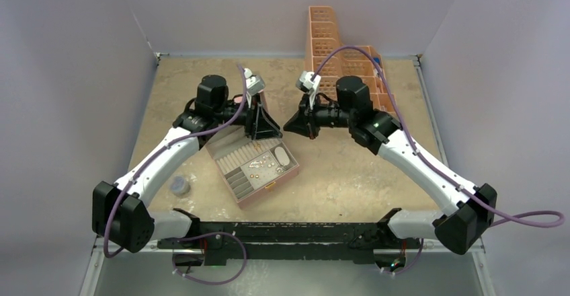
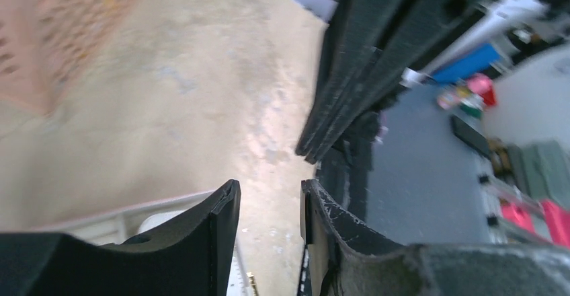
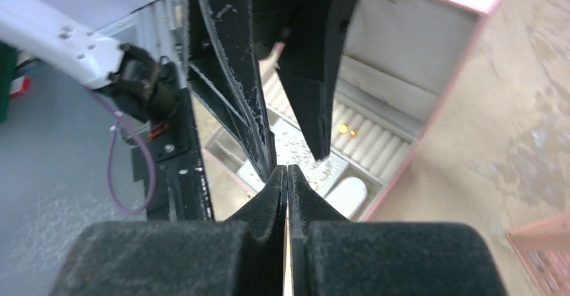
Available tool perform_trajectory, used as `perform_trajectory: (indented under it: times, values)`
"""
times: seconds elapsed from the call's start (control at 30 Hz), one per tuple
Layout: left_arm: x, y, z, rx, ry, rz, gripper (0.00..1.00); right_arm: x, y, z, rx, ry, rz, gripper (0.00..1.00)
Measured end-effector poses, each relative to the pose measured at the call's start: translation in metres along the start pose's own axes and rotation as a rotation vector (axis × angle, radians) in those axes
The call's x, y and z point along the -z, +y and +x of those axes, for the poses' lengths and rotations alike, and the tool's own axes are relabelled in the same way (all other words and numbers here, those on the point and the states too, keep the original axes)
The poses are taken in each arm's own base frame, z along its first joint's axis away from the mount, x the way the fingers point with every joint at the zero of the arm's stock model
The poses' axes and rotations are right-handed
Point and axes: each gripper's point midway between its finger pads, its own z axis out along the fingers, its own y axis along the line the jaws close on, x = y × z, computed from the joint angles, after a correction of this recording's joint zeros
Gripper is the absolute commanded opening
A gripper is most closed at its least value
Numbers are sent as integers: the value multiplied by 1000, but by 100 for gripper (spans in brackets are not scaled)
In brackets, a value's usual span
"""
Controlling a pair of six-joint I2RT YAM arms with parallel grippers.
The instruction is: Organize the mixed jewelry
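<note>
The pink box [image 1: 269, 188] lies open at mid-table with its lid [image 3: 417, 40] upright. Tiny gold and silver jewelry pieces [image 1: 259, 166] lie in its middle tray, and they also show in the right wrist view [image 3: 304, 144], with two gold pieces [image 3: 346, 130] on the ring rolls. My left gripper [image 1: 259, 136] hangs open and empty over the back of the box, fingers pointing mostly sideways. In the left wrist view [image 2: 269, 195] table and a corner of the box show between its fingers. My right gripper [image 1: 289, 126] is shut and empty just right of the left gripper [image 3: 296, 158], above the box's right side.
A grey round puck [image 1: 179, 186] sits on the table left of the box. Orange lattice baskets [image 1: 336, 47] stand at the back right. Grey walls close in the table on three sides.
</note>
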Motion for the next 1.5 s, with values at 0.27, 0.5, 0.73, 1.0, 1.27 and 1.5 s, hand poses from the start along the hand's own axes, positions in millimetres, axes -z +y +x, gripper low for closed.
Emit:
perform_trajectory:
  times: [0.27,0.5,0.73,1.0,1.27,1.5]
  values:
    - [19,53,11,149,-25,-412,40,-15,-37,61,-250,86,283,30]
    - [46,50,9,171,-102,-587,42,-35,-9,109,-399,169,352,41]
    - [56,58,8,180,-125,-671,43,-51,-10,140,-494,226,471,42]
    - [59,61,11,188,-122,-697,43,-53,-22,167,-549,282,592,37]
    - [60,62,12,193,-117,-702,43,-58,-25,184,-575,324,626,32]
    - [60,64,18,202,-108,-710,43,-61,-29,191,-582,343,653,29]
